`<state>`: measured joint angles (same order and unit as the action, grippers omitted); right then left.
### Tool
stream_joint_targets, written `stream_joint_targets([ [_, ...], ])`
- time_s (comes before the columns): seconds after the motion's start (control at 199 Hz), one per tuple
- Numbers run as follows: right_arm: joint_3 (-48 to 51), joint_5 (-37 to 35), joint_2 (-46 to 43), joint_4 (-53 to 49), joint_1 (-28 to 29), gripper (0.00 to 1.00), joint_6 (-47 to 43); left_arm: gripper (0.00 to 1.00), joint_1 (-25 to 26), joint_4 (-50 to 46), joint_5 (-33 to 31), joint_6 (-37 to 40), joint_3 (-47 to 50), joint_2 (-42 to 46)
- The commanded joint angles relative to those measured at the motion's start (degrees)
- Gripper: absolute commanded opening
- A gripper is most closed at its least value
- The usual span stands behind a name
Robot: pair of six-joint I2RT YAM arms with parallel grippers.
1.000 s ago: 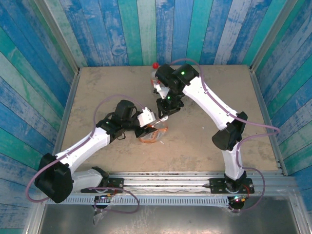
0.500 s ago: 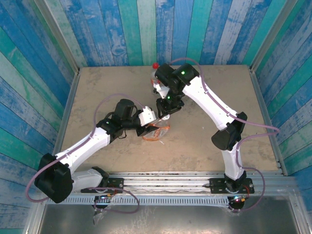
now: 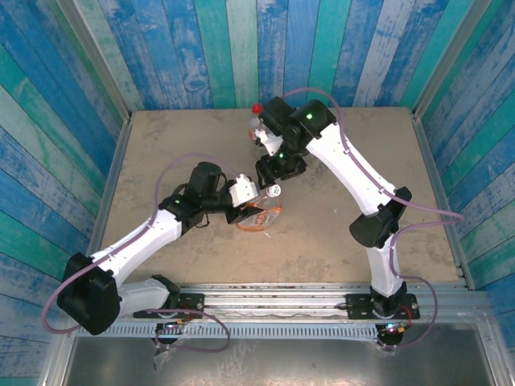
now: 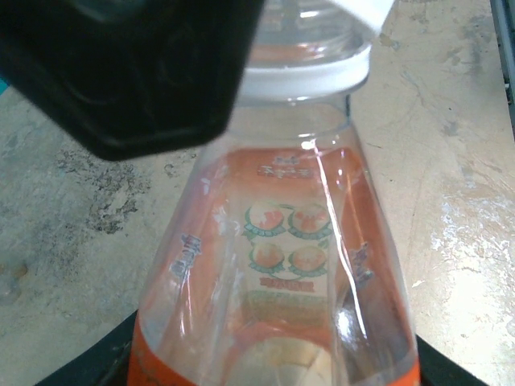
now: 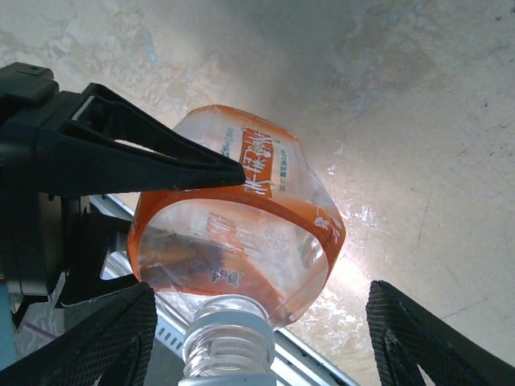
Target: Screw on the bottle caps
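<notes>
Clear thin plastic is what you are dealing with: the wider bottle (image 5: 241, 217) with the orange label looks empty, so judge it light, springy in the wall and smooth enough to spin or slide under a twisting load. Squeeze it hard and the body will likely dent, so the sound place to hold it is low on the labelled body, where the section is broadest, leaving the stiffer threaded neck (image 5: 229, 342) free for the cap. That is how it sits now: your left tool (image 3: 248, 211) is clamped on the orange lower body, one black finger (image 5: 161, 161) lying across the label in the right wrist view, and the bottle is held near the middle of the table (image 3: 177, 137), tilted, neck toward the right arm; whether its base touches the table you cannot tell from these views. Your right tool (image 5: 265, 342) stands wide apart, its two fingers on either side of the neck and clear of it, gripping nothing that shows. A white cap sits on the threads, with the white collar ring (image 4: 306, 76) below them. The slim bottle (image 3: 254, 125) stands at the far side of the table behind the right arm with the red cap (image 3: 256, 107) on top; how tight it sits cannot be read. A cap that small is rigid and easy to cross-thread, so take it by the rim, squarely
</notes>
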<state>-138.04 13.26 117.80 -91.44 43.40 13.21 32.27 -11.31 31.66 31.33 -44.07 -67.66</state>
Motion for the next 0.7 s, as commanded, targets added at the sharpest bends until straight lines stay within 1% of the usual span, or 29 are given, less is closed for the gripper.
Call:
stream_joint_targets([
  [0.0, -1.2, -0.5, -2.0, 0.0, -0.3, 0.74, -0.4, 0.54, 0.2, 2.2, 1.4, -0.9, -1.0, -1.1],
  [0.115, -1.0, -0.7, -4.0, 2.3, -0.7, 0.75, 0.0, 0.54, 0.2, 3.8, 1.7, -2.0, -0.6, -1.3],
  [0.216, 1.2, -1.4, -6.9, 6.0, -1.3, 0.76, 0.3, 0.54, 0.2, 7.0, 2.2, -4.1, 0.4, -1.5],
  [0.366, 7.8, -2.9, -13.5, 14.2, -1.6, 0.78, -0.7, 0.53, 0.2, 12.3, 2.4, -7.5, 2.3, -1.8],
  [0.456, 13.0, -4.2, -18.2, 19.8, -1.6, 0.79, -2.8, 0.53, 0.2, 15.5, 2.5, -9.5, 3.3, -2.2],
  [0.516, 18.4, -5.5, -22.2, 24.6, -1.6, 0.80, -4.9, 0.53, 0.2, 17.4, 2.7, -10.7, 3.9, -2.6],
  [0.581, 26.9, -5.7, -27.9, 32.7, -1.4, 0.81, -7.4, 0.53, 0.2, 19.4, 3.0, -11.7, 4.2, -3.1],
  [0.692, 47.1, -5.6, -40.4, 53.2, -0.6, 0.82, -11.1, 0.53, 0.2, 21.2, 3.7, -12.9, 4.3, -3.8],
])
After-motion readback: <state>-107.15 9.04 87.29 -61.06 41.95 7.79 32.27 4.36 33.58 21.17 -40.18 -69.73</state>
